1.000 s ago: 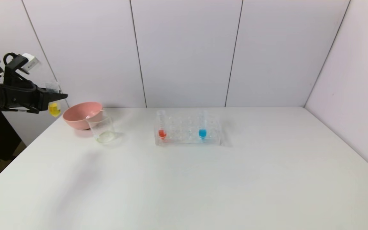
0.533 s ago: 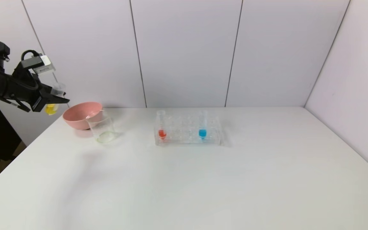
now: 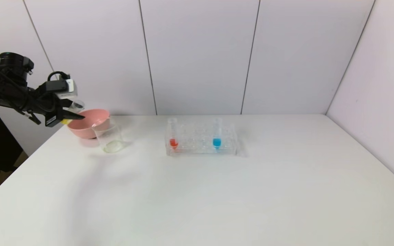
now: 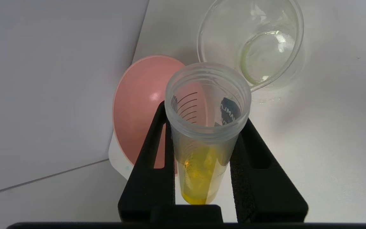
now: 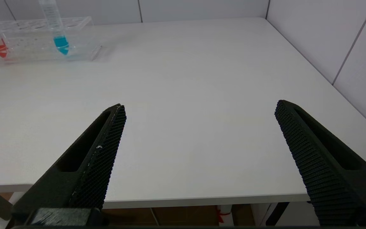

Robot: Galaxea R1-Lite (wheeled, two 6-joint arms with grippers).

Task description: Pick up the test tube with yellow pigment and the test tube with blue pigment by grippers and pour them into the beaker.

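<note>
Yellow-pigment test tube (image 4: 202,152) clamped in left gripper (image 4: 206,159) | near beaker (image 3: 109,138), unpoured | next: tip over beaker mouth | right gripper (image 5: 199,127) apart, idle.

left gripper (image 3: 67,115) raised at far left, clamped, right gripper (image 5: 199,127) spread wide, raised

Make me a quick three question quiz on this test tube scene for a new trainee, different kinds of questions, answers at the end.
1. True or false: the left gripper is shut on the yellow test tube.
2. Which tubes stand in the rack? A) red and blue B) yellow and blue C) red only
3. Fill in: the right gripper is ____, holding nothing.

Key:
1. True
2. A: the red tube and blue test tube
3. open
</note>
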